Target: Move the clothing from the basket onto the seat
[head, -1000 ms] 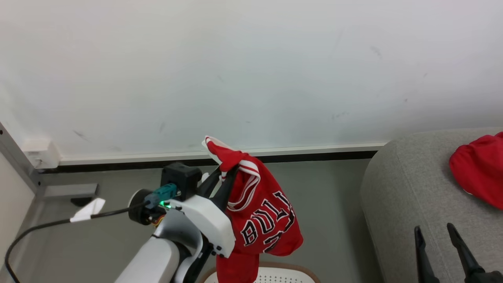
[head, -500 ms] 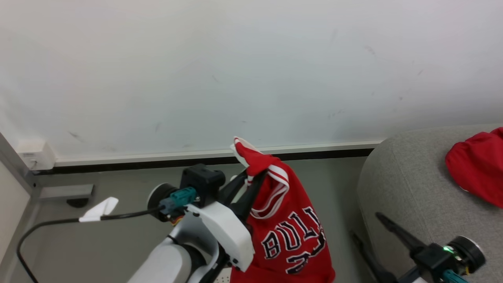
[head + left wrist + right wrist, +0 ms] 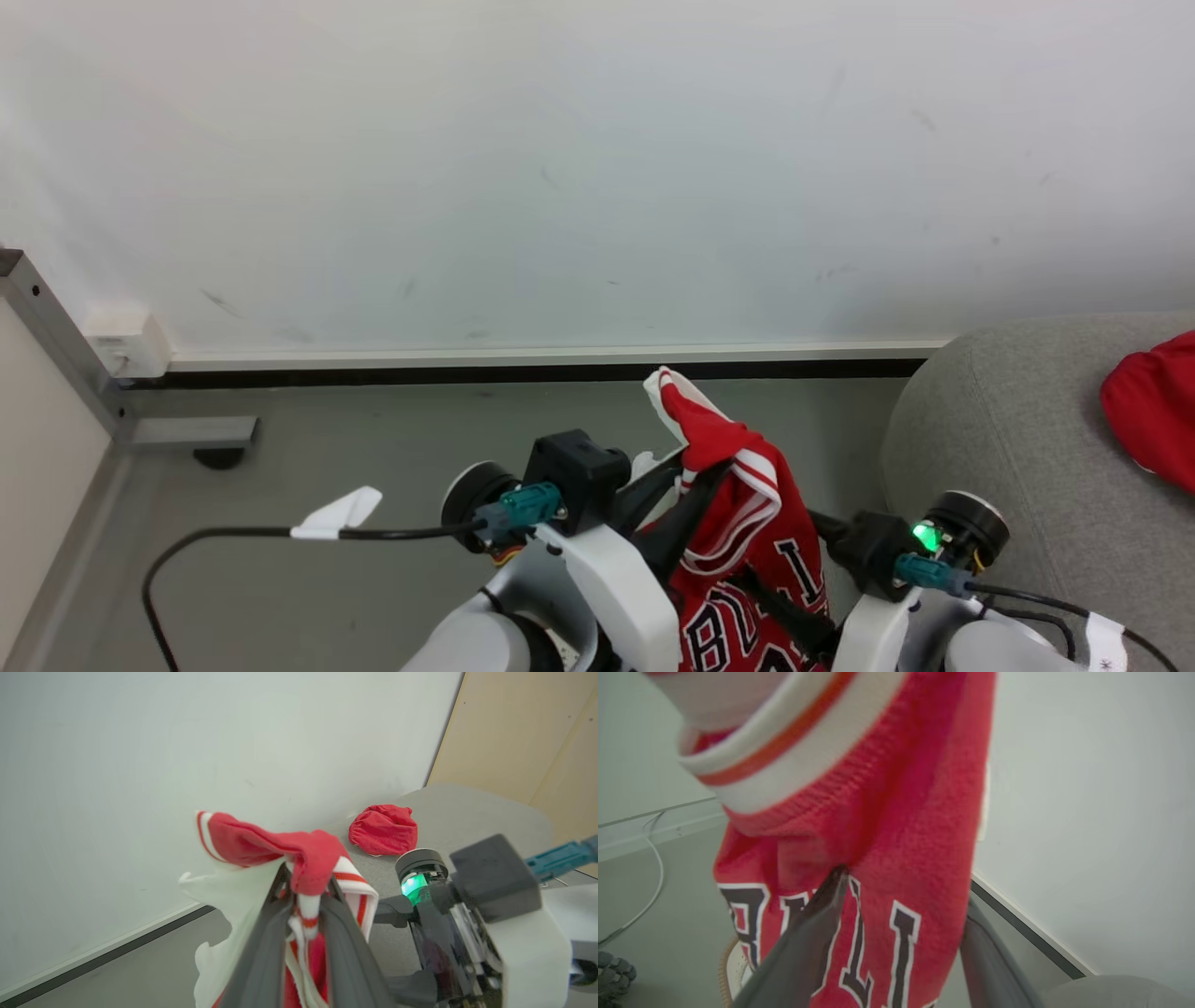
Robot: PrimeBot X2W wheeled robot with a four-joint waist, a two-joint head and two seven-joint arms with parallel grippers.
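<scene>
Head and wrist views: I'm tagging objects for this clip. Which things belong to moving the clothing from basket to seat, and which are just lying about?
Job in hand: red jersey, pinched in the left tool; right tool, open, close to it; basket rim; grey sofa.
Lying about: red bundle on the sofa; white wall box; grey floor bracket.

Jersey (image 3: 747,532) btm off-frame; basket (image 3: 733,973) (rim sliver) mostly behind it

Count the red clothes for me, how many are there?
2. A red jersey hangs pinched in the left gripper; a red bundle lies on the grey sofa. More may be hidden below.
</scene>
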